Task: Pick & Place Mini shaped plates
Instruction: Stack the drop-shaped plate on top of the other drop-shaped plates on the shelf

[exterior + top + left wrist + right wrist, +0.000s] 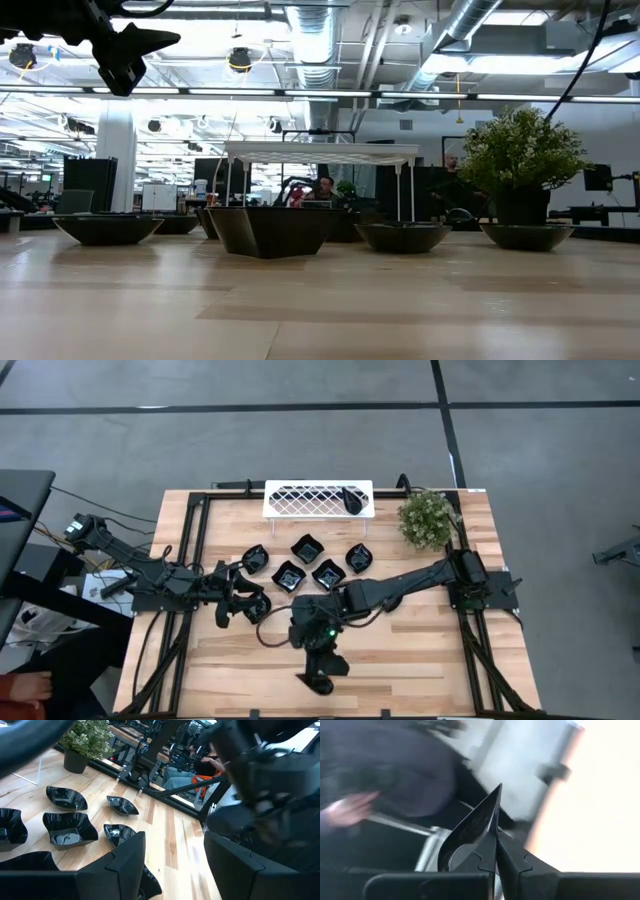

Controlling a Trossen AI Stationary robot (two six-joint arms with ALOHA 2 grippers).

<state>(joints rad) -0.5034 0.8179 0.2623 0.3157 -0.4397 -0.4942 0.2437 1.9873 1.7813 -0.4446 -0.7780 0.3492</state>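
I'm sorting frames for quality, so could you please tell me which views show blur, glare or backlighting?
Right wrist view: background badly smeared, bright washout on one side; the dish pinched in the right hand stays sharp. Low view: ceiling lights backlight the scene, so the dishes and plant read as dark shapes. Left wrist view: the near arm is blurred. High view: even and clear.

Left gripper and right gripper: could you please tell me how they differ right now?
The left gripper is open and gripping nothing; the right gripper is shut on a mini plate. The left gripper hovers well above the plates on the table; the right gripper is farther from them and from the white tray. Both are dark, two-fingered grippers.
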